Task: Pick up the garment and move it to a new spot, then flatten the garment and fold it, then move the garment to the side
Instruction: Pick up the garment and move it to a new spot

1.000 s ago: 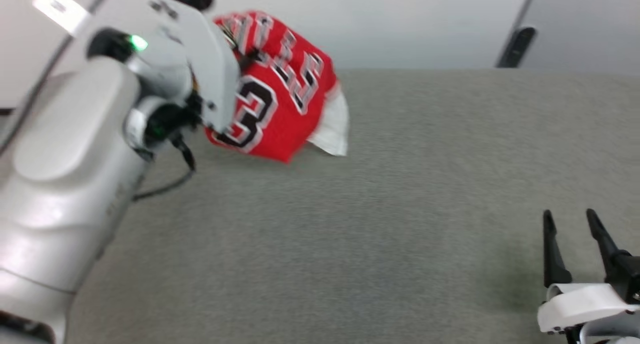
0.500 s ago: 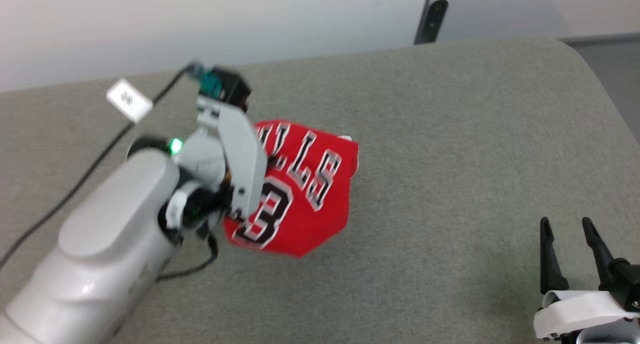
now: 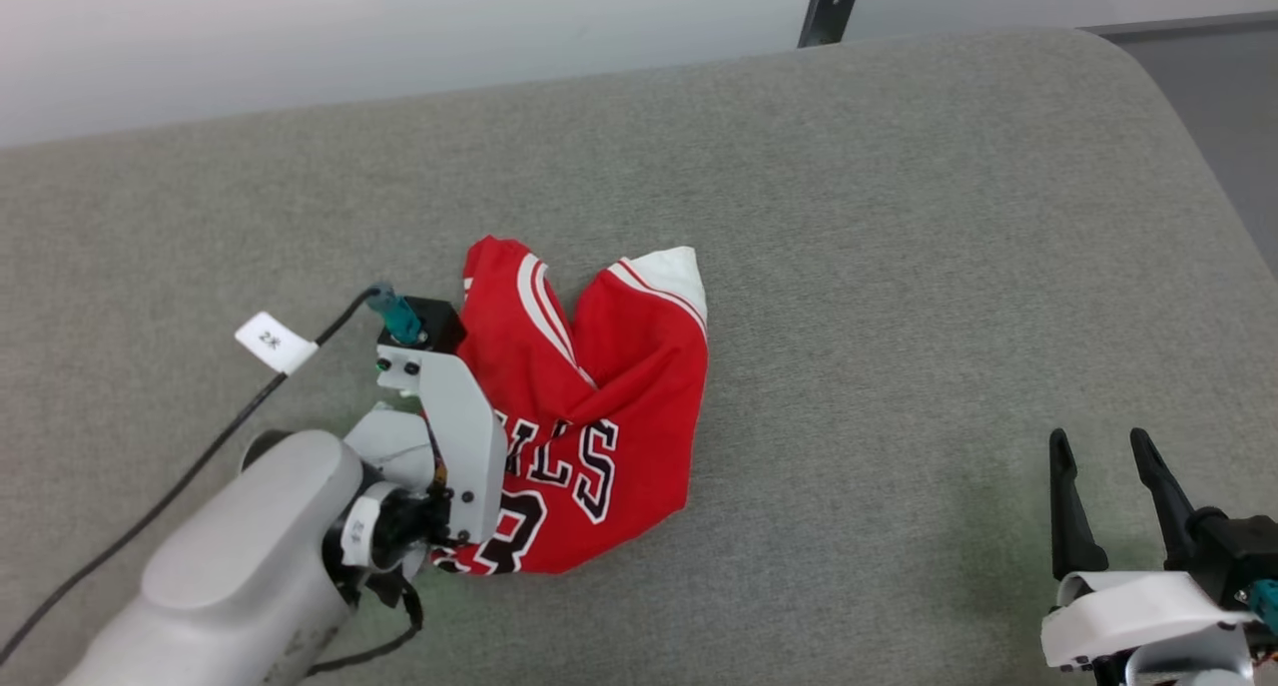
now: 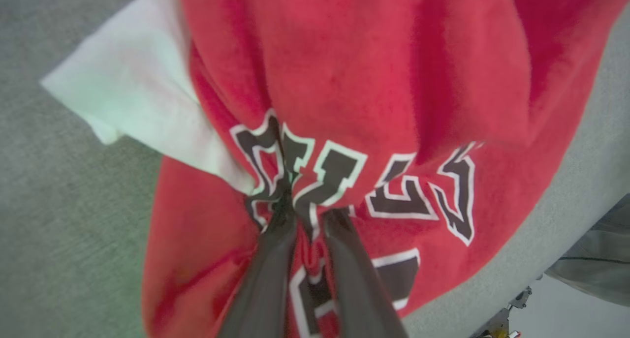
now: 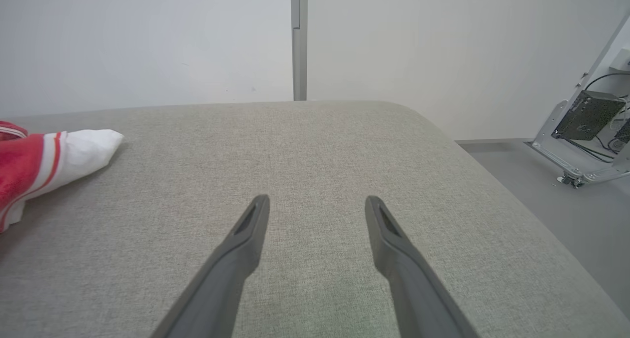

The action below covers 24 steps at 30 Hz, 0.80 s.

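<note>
The garment [image 3: 609, 396], a red jersey with white sleeves and black lettering, lies bunched on the grey table [image 3: 899, 267], left of centre. My left gripper [image 4: 305, 215] is shut on a pinch of the red fabric at the lettering; the cloth [image 4: 369, 82] drapes away from the fingers. In the head view the wrist mount [image 3: 454, 436] covers those fingers at the garment's left edge. My right gripper [image 3: 1098, 446] stands open near the table's front right, well clear of the garment, with nothing between its fingers [image 5: 317, 202]. A white sleeve tip [image 5: 88, 146] shows at the right wrist view's left edge.
A black cable with a white tag [image 3: 275, 342] runs to the left wrist. The table's right end is rounded, with grey floor [image 3: 1238, 117] beyond. A dark post [image 3: 829, 2] stands behind the far edge. A metal frame with a black box [image 5: 585, 116] sits on the floor.
The head camera has shifted. The left arm has come down with the garment, which hung raised before and now rests bunched on the table. The right gripper stays open but has shifted and come down a little.
</note>
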### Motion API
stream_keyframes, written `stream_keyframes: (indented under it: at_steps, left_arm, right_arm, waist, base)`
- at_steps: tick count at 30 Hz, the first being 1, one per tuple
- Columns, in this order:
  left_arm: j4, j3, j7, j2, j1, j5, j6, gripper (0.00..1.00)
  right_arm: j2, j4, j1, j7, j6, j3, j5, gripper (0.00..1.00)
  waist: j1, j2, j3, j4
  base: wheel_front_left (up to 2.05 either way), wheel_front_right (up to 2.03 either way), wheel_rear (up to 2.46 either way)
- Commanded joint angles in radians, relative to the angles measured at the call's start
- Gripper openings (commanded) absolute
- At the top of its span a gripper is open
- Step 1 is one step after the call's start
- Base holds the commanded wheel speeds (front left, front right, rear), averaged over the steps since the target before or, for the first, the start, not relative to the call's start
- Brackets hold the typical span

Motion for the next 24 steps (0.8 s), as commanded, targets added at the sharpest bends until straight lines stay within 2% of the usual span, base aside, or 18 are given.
stream_keyframes:
  at_steps: [1,2,4,5,6,11,18,22,23,24]
  left_arm:
    - [0.021,-0.013,0.000,-0.005,0.037,-0.001,0.003,0.13]
    - [0.029,-0.015,-0.004,-0.009,0.034,0.004,0.000,0.24]
    - [0.043,-0.020,-0.007,-0.016,0.024,0.008,-0.007,0.40]
    - [0.047,-0.019,-0.003,-0.020,0.017,0.004,-0.013,0.67]
    - [0.049,-0.016,-0.004,-0.023,0.009,0.001,-0.019,1.00]
    - [0.037,0.013,-0.017,-0.017,-0.036,-0.011,-0.038,1.00]
    - [-0.009,0.066,-0.081,0.007,-0.001,-0.045,-0.061,1.00]
    - [-0.069,0.124,-0.222,0.022,0.053,-0.055,-0.088,1.00]
    - [-0.086,0.136,-0.267,0.026,0.070,-0.051,-0.102,1.00]
    - [-0.122,0.155,-0.358,0.034,0.107,-0.035,-0.136,1.00]
  right_arm:
    - [0.002,0.004,-0.021,-0.004,-0.001,0.007,0.006,1.00]
    - [0.002,0.006,-0.024,-0.005,-0.001,0.011,0.006,1.00]
    - [0.002,0.015,-0.031,-0.007,-0.001,0.016,0.005,1.00]
    - [0.002,0.018,-0.035,-0.006,-0.001,0.019,0.001,1.00]
    - [0.002,0.019,-0.037,-0.005,-0.001,0.022,-0.001,1.00]
    - [0.002,0.028,-0.034,0.001,-0.001,0.036,-0.013,1.00]
    - [0.002,0.026,-0.009,0.008,-0.001,0.063,-0.031,1.00]
    - [0.001,0.010,0.003,0.011,-0.001,0.101,-0.042,1.00]
    - [0.001,0.004,0.010,0.010,-0.001,0.110,-0.046,1.00]
    - [0.002,-0.008,0.021,0.004,-0.001,0.125,-0.048,1.00]
  waist:
    - [0.0000,-0.0001,0.003,0.008]
    - [0.0000,-0.0001,0.004,0.012]
    - [0.0000,-0.0001,0.001,0.021]
    - [0.0000,-0.0001,-0.004,0.026]
    - [0.0000,-0.0001,-0.009,0.032]
    - [0.0000,-0.0001,-0.054,0.063]
    - [0.0000,-0.0001,-0.131,0.111]
    - [0.0000,-0.0001,-0.177,0.146]
    - [0.0000,-0.0001,-0.187,0.155]
    - [0.0000,-0.0001,-0.206,0.175]
  base:
    - [0.00,0.00,0.00]
    - [0.00,0.00,0.00]
    - [0.00,0.00,0.00]
    - [0.00,0.00,0.00]
    - [0.00,0.00,0.00]
    - [0.00,0.00,0.00]
    - [0.00,0.00,0.00]
    - [0.00,0.00,0.00]
    - [0.00,0.00,0.00]
    - [0.00,0.00,0.00]
